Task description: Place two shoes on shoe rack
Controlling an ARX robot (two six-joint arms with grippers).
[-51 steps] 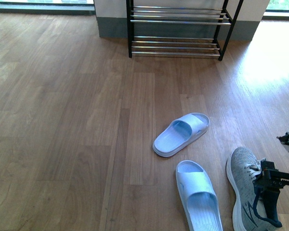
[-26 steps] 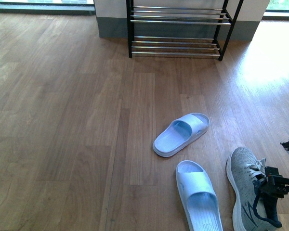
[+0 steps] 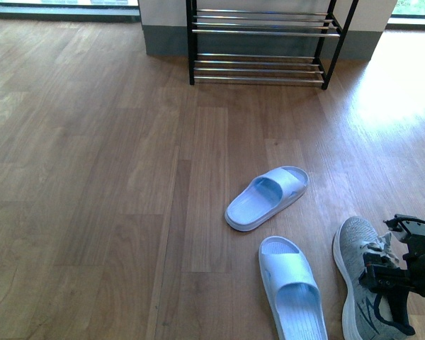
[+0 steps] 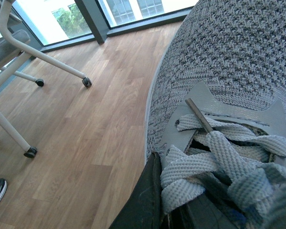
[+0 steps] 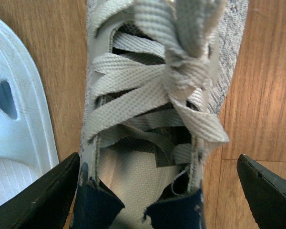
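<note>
No text, label, brand name, number or sign is legible in any view. The grey knit sneaker (image 3: 355, 258) carries a dark line marking (image 3: 369, 312) on its side in the front view. The marking is too small to read as lettering or a logo.

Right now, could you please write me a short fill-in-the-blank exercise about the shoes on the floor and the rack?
1. The slide nearest the shoe rack is light ___.
2. The right gripper has its jaws ___, one on each side of the grey sneaker.
3. The shoe rack's visible tiers hold ___ shoes.
Missing words: blue; open; no.
</note>
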